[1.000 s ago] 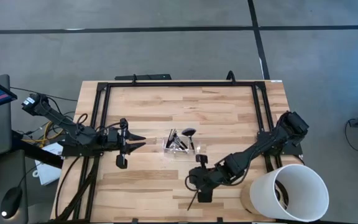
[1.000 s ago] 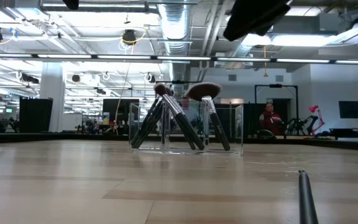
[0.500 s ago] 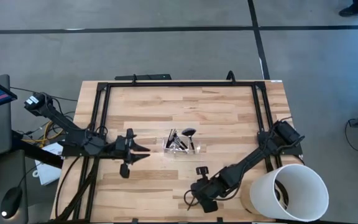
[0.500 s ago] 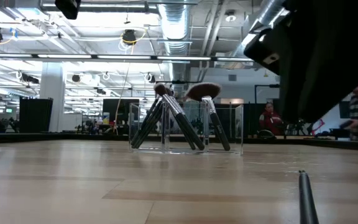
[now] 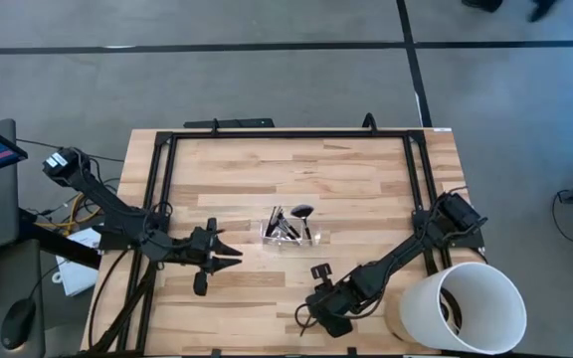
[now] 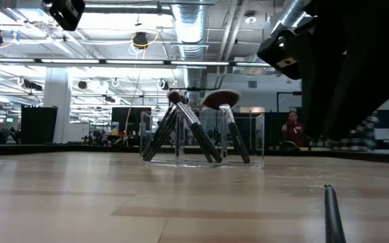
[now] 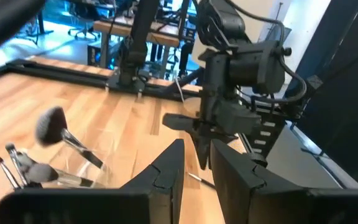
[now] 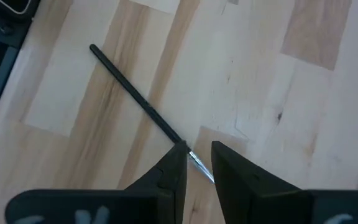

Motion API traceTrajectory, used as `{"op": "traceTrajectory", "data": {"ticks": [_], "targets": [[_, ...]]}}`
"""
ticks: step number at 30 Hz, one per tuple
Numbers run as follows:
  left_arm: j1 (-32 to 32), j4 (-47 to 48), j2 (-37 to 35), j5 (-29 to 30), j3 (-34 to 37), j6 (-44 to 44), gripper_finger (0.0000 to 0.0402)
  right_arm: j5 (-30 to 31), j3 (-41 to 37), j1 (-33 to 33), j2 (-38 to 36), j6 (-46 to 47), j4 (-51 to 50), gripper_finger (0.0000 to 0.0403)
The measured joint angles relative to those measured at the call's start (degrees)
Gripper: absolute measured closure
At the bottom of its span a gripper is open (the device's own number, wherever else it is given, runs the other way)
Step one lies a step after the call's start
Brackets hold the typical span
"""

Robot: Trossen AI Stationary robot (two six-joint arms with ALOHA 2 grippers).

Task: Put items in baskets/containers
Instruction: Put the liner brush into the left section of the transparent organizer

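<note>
The right gripper (image 8: 196,163) has its fingers a narrow gap apart, held low over the last loose brush (image 8: 143,104); the silver end of that brush lies right in the gap, and its dark handle runs away from the fingertips along the table (image 5: 366,179), slanted to the gap rather than across it. This arm is by far the nearer, so the pick looks like its job. The left gripper (image 5: 229,259), fingers slightly parted and empty, waits well short of the clear tray (image 5: 288,237), where the other brushes (image 6: 194,131) lean on its walls.
</note>
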State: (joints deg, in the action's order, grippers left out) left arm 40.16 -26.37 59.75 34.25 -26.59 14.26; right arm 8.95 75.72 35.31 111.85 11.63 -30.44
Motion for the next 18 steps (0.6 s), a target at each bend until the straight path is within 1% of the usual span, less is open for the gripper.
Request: {"op": "traceTrajectory", "data": {"ticks": [8,12,18], "targets": [[0.09,-0.02,0.76,-0.01,0.0,4.45,0.0325,-0.04,-0.04,-0.31,0.03,-5.55,-0.36,0.0337],[1.16,-0.14,1.08,0.01,0.0,7.28,0.0325,-0.29,-0.15,-0.31,0.93,-7.05,-1.19,0.0337],[3.92,-0.42,4.22,0.27,-0.02,8.07,0.0325,-1.46,-0.05,-0.34,2.82,-7.63,1.48,0.0337]]}}
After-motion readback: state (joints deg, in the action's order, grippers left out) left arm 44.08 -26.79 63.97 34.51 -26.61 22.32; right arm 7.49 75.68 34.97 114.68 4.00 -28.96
